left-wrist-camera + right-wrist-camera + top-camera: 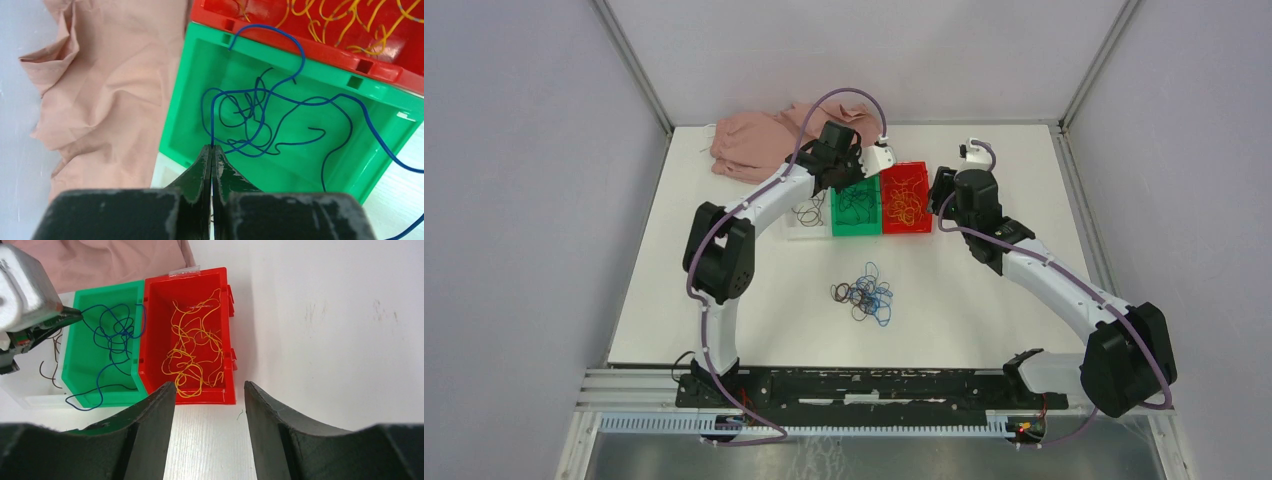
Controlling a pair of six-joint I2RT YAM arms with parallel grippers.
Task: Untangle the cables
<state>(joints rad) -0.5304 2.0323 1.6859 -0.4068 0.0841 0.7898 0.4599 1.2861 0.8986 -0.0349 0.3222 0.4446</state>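
Cables [187,357] lie partly sorted: blue in the green bin [175,120], yellow in the red bin [227,315], a mixed knot [864,293] left mid-frame overhead. Left gripper [212,150] pinches a blue strand [212,115]; right gripper [209,390] gapes empty.

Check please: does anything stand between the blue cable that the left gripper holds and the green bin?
Nothing visible does. The left gripper pinches the blue cable just above the rim of the open green bin, where only other blue cables lie. One loop hangs out over the bin's wall.
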